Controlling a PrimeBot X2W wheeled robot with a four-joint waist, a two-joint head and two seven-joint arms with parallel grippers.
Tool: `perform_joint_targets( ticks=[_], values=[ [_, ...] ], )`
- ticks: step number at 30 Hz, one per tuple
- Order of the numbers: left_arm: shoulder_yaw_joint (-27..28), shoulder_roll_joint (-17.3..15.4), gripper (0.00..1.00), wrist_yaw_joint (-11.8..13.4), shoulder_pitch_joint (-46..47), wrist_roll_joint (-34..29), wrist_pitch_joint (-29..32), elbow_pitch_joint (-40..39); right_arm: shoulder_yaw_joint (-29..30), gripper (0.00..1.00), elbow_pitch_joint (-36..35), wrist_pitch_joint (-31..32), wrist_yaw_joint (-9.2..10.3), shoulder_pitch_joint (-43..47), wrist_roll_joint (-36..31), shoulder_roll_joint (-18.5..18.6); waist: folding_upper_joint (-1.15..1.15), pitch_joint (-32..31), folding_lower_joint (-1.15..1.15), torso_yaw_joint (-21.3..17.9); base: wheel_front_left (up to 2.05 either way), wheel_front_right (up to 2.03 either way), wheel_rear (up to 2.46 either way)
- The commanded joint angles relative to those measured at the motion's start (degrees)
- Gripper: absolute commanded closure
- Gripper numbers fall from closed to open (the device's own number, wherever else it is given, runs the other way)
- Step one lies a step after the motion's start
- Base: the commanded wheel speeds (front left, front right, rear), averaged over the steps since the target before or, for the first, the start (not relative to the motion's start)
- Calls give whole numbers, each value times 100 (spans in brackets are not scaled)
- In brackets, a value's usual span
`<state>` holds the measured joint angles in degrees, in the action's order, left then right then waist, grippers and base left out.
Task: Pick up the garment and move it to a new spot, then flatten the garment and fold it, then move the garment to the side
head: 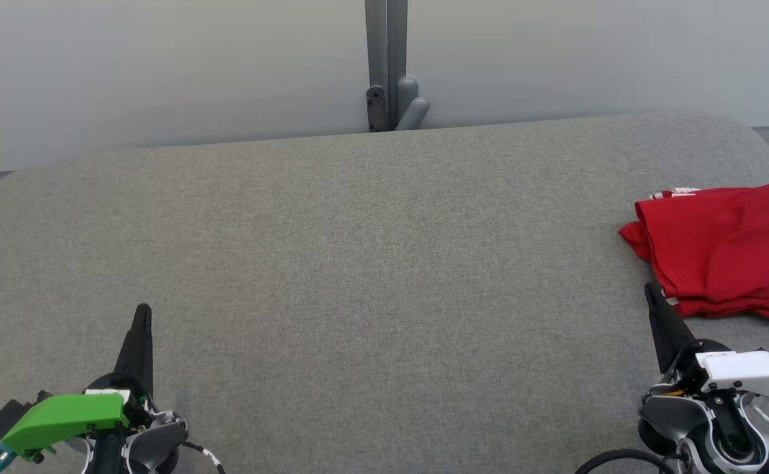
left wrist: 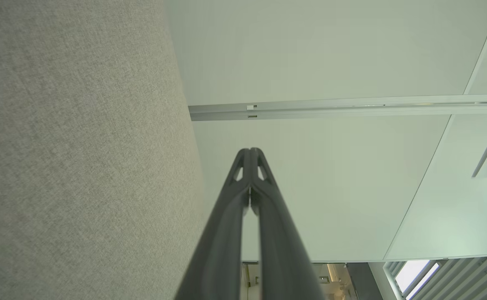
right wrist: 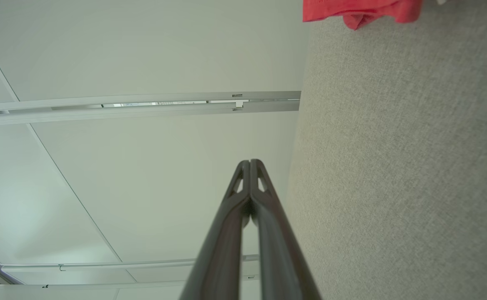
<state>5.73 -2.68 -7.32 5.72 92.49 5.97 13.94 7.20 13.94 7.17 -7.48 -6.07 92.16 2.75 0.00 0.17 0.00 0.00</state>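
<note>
The head camera looks forward and down from above the near edge of the grey fabric-covered desk (head: pixel 358 263), taking in its width up to the pale wall panels (head: pixel 160 66). Each wrist camera sits low, close over the desk top and rolled sideways. One faces along the dark left end effector (left wrist: pixel 250 151), the other along the dark right end effector (right wrist: pixel 250 161), both toward that wall. All three views share the grey upright metal post (head: pixel 386 66). The head and right wrist views share the folded red cloth garment (head: pixel 727 257).

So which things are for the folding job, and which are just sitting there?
For the job:
- garment, red, lying on the right
- left gripper, shut, holding nothing
- right gripper, shut, holding nothing

Just there:
- table
- post
- wall
</note>
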Motion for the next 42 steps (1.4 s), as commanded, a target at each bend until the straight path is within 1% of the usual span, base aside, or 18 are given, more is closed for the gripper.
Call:
perform_joint_targets(
  ticks=[1,42],
  values=[
    [27,-38,100,-32,82,4,11,-7,-1,100,11,20,-2,-22,34,24,0,0,0,0,0,0,0],
    [26,-38,100,-32,80,4,10,-8,-2,100,10,18,-2,-21,34,24,0,0,0,0,0,0,0]
  ],
)
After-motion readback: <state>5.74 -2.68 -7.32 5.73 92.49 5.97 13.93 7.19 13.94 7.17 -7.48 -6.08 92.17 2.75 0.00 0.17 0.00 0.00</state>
